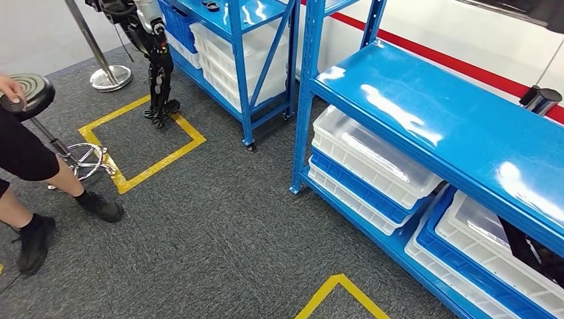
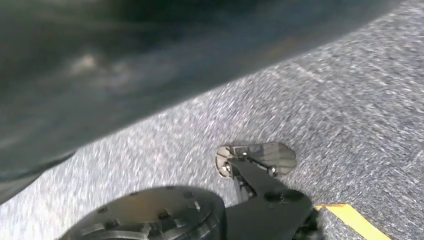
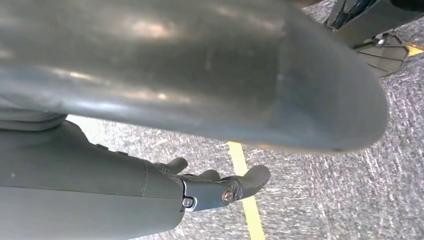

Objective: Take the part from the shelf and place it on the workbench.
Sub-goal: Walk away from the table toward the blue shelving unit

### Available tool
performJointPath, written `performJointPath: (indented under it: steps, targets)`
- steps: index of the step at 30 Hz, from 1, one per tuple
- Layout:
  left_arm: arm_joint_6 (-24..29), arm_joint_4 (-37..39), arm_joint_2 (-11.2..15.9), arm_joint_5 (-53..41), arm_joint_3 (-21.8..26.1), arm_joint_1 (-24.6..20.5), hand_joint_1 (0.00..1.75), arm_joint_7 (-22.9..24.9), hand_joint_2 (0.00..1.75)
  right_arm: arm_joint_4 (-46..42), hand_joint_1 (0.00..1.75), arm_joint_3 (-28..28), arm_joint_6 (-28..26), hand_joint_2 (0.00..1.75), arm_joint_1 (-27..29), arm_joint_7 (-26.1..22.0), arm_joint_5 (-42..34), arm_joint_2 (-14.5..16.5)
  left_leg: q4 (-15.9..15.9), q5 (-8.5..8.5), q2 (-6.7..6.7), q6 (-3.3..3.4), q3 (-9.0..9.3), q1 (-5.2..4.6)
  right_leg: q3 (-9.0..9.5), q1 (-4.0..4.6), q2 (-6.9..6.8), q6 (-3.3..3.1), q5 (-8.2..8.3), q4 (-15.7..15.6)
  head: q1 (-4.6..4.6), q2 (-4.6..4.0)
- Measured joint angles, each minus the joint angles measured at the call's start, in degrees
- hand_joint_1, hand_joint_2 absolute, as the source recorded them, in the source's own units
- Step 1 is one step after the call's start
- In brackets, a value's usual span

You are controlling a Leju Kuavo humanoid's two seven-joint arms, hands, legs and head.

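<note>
Part: a small dark piece (image 1: 211,5) lies on the top level of the far shelf (image 1: 234,40), cut by the head view's upper edge.
Part's axis: too small and too cropped to tell which way it points or where its long side runs.
Near shelf (image 1: 459,133): blue, with a glossy top level; a dark cylinder (image 1: 542,100) stands at its back edge.
Near shelf bins: a stack of white and blue bins (image 1: 362,176) sits on the lower level. Just beside it, a white bin (image 1: 495,249) holds a black object (image 1: 529,247). I cannot make out what the other bins hold.
Far shelf bins: white bins (image 1: 229,56) are stacked beside a blue crate (image 1: 176,23).
Right robot hand (image 3: 220,185): hangs over the grey carpet (image 1: 219,219) and a yellow tape line (image 3: 247,200), fingers loosely apart, holding nothing.
Left robot hand: I cannot tell its state.
Floor: a person's legs (image 1: 40,193) are beside a stool (image 1: 30,93). Another robot's legs (image 1: 159,73) stand at a yellow tape square (image 1: 143,143).
</note>
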Motion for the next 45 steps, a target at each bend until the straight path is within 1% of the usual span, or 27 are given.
performJointPath:
  steps: [1,3,5,7,9,10,11,13,15,16,18,19,21,23,25,27,29,31,33,34,36,38,40,41,42,44,45]
  targets:
    - [0.01,0.0,0.0,-0.02,0.0,-0.04,0.0,0.04,0.0,0.0,0.0,0.0,-0.01,0.0,0.02,-0.01,0.04,-0.02,-0.77,-0.12,-0.41,0.25,0.29,-0.15,-0.37,0.03,0.55,0.41,-0.01,0.0,-0.02,0.0]
    - [0.08,-0.01,0.02,-0.07,0.01,-0.13,0.0,0.07,0.0,0.01,0.0,0.0,-0.02,0.0,0.29,-0.02,0.11,-0.04,-1.1,-0.05,0.74,1.16,0.6,-0.53,-0.98,-0.19,1.06,1.17,0.05,-0.07,-0.02,0.0]
    - [0.16,-0.02,0.02,-0.17,0.01,-0.16,0.0,0.05,0.0,0.02,0.0,0.0,-0.02,0.0,0.46,-0.01,0.11,-0.07,-1.39,0.25,1.99,2.09,1.05,-0.57,-2.26,-0.15,-1.43,1.39,-1.02,2.27,0.25,0.0]
    - [0.22,-0.02,0.01,-0.26,0.0,-0.08,0.0,0.05,0.0,0.02,0.0,0.01,-0.02,0.0,0.22,0.01,0.12,-0.03,-1.5,0.28,3.51,2.62,1.24,-0.71,-5.8,-0.04,-4.71,1.12,-3.96,9.01,0.58,0.0]
    - [0.26,-0.02,0.0,-0.31,0.0,0.0,0.0,0.07,0.0,0.02,0.0,0.01,-0.02,0.0,0.01,0.01,0.13,0.01,-1.5,0.11,5.22,2.83,1.26,-0.91,-9.75,-0.16,-5.69,1.26,-6.29,16.05,0.67,0.0]
    - [0.28,-0.02,0.0,-0.33,0.0,-0.01,0.0,0.07,0.0,0.03,0.0,0.0,-0.02,0.0,0.06,0.01,0.13,-0.01,-1.49,0.0,5.98,2.87,1.31,-0.95,-10.47,-0.24,-5.86,1.61,-6.28,17.14,0.68,0.0]
    - [0.29,-0.02,-0.01,-0.34,0.0,-0.03,0.0,0.07,0.0,0.03,0.0,0.0,-0.02,0.0,0.14,0.01,0.13,-0.04,-1.49,-0.15,6.65,2.82,1.44,-0.96,-9.86,-0.31,-6.1,2.11,-5.34,15.72,0.71,0.0]
    - [0.32,-0.02,-0.02,-0.35,0.0,-0.07,0.0,0.07,0.0,0.04,0.0,0.0,-0.02,0.0,0.2,0.01,0.13,-0.12,-1.49,-0.53,7.87,2.49,1.86,-1.01,-5.81,-0.32,-8.04,2.92,-2.34,7.86,0.79,0.0]
    - [0.28,-0.02,-0.02,-0.34,0.0,-0.05,0.0,-0.05,0.0,0.04,0.0,0.0,-0.02,0.0,-0.08,-0.01,0.13,-0.15,-1.48,-1.17,9.02,1.82,2.31,-1.33,-2.37,-0.06,-10.44,2.65,-0.22,1.71,0.73,0.0]
    - [0.21,-0.02,-0.02,-0.33,0.0,-0.05,0.0,-0.2,0.0,0.04,0.0,0.0,-0.02,0.0,-0.18,-0.02,0.13,-0.15,-1.55,-1.42,9.6,1.46,2.59,-1.46,-1.8,0.16,-10.88,2.16,0.2,0.7,0.67,0.0]
    - [0.04,-0.02,-0.07,-0.33,0.0,-0.17,0.0,-0.57,0.0,0.04,0.0,0.0,-0.02,0.0,-0.16,-0.04,0.13,-0.15,-1.96,-1.71,10.85,0.75,3.13,-1.43,-1.78,0.36,-9.6,1.16,0.66,0.4,0.49,0.0]
    - [-0.03,-0.02,-0.1,-0.33,0.01,-0.25,0.0,-0.7,0.0,0.04,0.0,0.0,-0.02,0.0,-0.05,-0.04,0.13,-0.17,-1.83,-2.0,10.58,0.4,3.32,-1.28,-1.58,0.18,-8.89,0.75,0.79,0.11,0.38,0.0]
    - [-0.07,-0.02,-0.15,-0.33,0.01,-0.33,0.0,-0.86,0.0,0.05,0.0,-0.01,-0.03,0.0,0.1,-0.03,0.12,-0.27,1.29,-4.04,8.18,0.03,2.23,-0.99,-0.94,-0.33,-7.58,-0.06,0.96,-0.46,-0.13,0.0]
    - [-0.12,-0.01,-0.15,-0.33,0.01,-0.22,0.0,-0.87,0.0,0.07,0.0,-0.01,-0.03,0.0,0.05,-0.03,0.12,-0.32,8.23,-7.17,5.23,0.02,-0.99,-0.8,-0.77,-0.3,-6.17,-0.63,0.91,-0.51,-0.49,0.0]
    - [-0.19,0.0,-0.15,-0.33,0.02,-0.04,0.0,-0.85,0.0,0.07,0.0,0.0,-0.02,0.0,-0.03,-0.03,0.13,-0.28,12.63,-7.89,4.21,-0.03,-3.87,-0.76,-0.67,-0.06,-4.4,-0.85,0.89,-0.47,-0.48,0.0]
    - [-0.22,0.01,-0.16,-0.33,0.02,0.03,0.0,-0.85,0.0,0.07,0.0,0.0,0.01,0.0,0.05,-0.02,0.13,-0.32,9.38,-4.55,3.65,-0.04,-3.21,-0.62,-0.44,0.03,-2.6,-0.83,0.86,-0.38,-0.47,0.0]
    - [-0.24,0.02,-0.19,-0.33,0.02,0.03,0.0,-0.85,0.0,0.07,0.0,0.0,0.03,0.0,0.06,-0.02,0.14,-0.36,2.49,-1.08,1.2,-0.09,-0.5,-0.2,-0.46,0.16,-1.04,-0.56,0.77,-0.14,-0.45,0.0]
    - [-0.27,0.04,-0.23,-0.32,0.02,-0.01,0.0,-0.89,0.0,0.07,0.0,0.0,0.05,0.0,0.01,-0.02,0.16,-0.38,-0.9,-0.28,-0.65,0.2,0.79,-0.17,-0.88,0.21,0.16,0.09,0.82,-0.01,-0.39,0.0]
    - [-0.26,0.04,-0.23,-0.2,0.03,-0.07,0.0,-1.08,0.0,0.07,0.0,0.0,0.05,0.0,0.17,-0.02,0.19,-0.4,-1.21,-0.24,0.21,1.13,0.89,-0.68,-1.46,0.0,1.13,0.94,1.03,-0.22,-0.39,0.0]
    - [-0.24,0.03,-0.23,-0.12,0.03,-0.11,0.0,-1.26,0.0,0.08,0.0,0.0,0.05,0.0,0.33,-0.02,0.2,-0.4,-1.41,-0.06,0.83,1.66,1.13,-0.83,-1.8,-0.09,0.63,1.2,0.95,0.04,-0.4,0.0]
    - [-0.21,0.01,-0.25,0.01,0.04,-0.13,0.0,-1.66,0.0,0.09,0.0,0.0,0.04,0.0,0.36,-0.02,0.25,-0.39,-1.81,0.34,2.2,2.65,1.46,-0.88,-3.53,-0.09,-2.2,1.2,-0.62,3.15,-0.09,0.0]
    - [-0.22,-0.01,-0.26,0.05,0.04,-0.03,0.0,-1.87,0.0,0.08,0.0,0.0,0.02,0.0,0.06,-0.06,0.37,-0.3,-1.87,0.4,3.87,3.09,1.43,-1.11,-7.05,-0.1,-4.93,0.85,-3.81,10.16,0.22,0.0]
    - [-0.22,-0.02,-0.23,0.09,0.05,0.04,0.0,-1.9,0.0,0.08,0.0,0.0,0.01,0.0,-0.04,-0.1,0.55,-0.2,-1.86,0.34,5.62,3.15,1.32,-1.26,-9.9,-0.25,-5.61,1.13,-5.65,15.76,0.25,0.0]
    - [-0.22,-0.02,-0.22,0.1,0.05,0.02,0.0,-1.9,0.0,0.08,0.0,0.0,0.01,0.0,0.06,-0.1,0.66,-0.18,-1.86,0.27,6.37,3.12,1.31,-1.29,-9.83,-0.37,-5.84,1.58,-5.36,15.75,0.28,0.0]
    - [-0.22,-0.02,-0.22,0.1,0.05,-0.01,0.0,-1.9,0.0,0.09,0.0,0.0,0.01,0.0,0.16,-0.1,0.74,-0.19,-1.85,0.18,7.05,3.03,1.36,-1.28,-8.54,-0.53,-6.3,2.14,-4.32,13.41,0.3,0.0]
    - [-0.22,-0.02,-0.2,0.11,0.05,-0.03,0.0,-1.9,0.0,0.09,0.0,0.0,0.01,0.0,0.14,-0.1,0.86,-0.16,-1.79,-0.2,8.28,2.57,1.59,-1.49,-4.03,-0.71,-9.12,2.99,-1.87,5.61,0.41,0.0]
    - [-0.22,-0.03,-0.17,0.11,0.05,-0.01,0.0,-1.89,0.0,0.08,0.0,0.0,0.0,0.0,-0.02,-0.1,0.89,-0.14,-1.77,-0.48,8.9,2.2,1.8,-1.66,-2.29,-0.67,-10.45,2.93,-1.01,2.66,0.39,0.0]
